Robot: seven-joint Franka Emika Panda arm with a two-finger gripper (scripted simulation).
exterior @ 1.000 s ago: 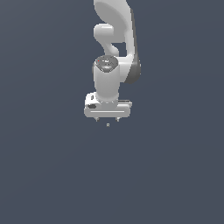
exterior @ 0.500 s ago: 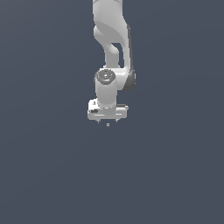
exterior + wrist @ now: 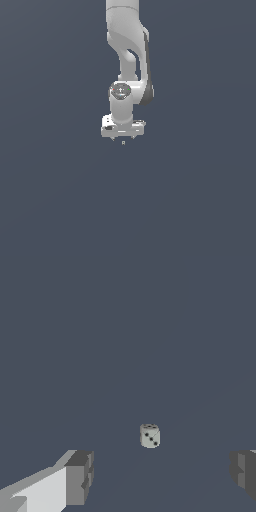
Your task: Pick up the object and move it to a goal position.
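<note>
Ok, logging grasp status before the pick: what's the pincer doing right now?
Pincer: open, holding nothing; the die sits untouched between its fingers.

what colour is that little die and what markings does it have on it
The die is pale grey with small black pips, clearest in the wrist view.

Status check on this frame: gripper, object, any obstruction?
Gripper open, holding nothing. Object, a small pale die, between the fingers, untouched. Nothing in the way.
</note>
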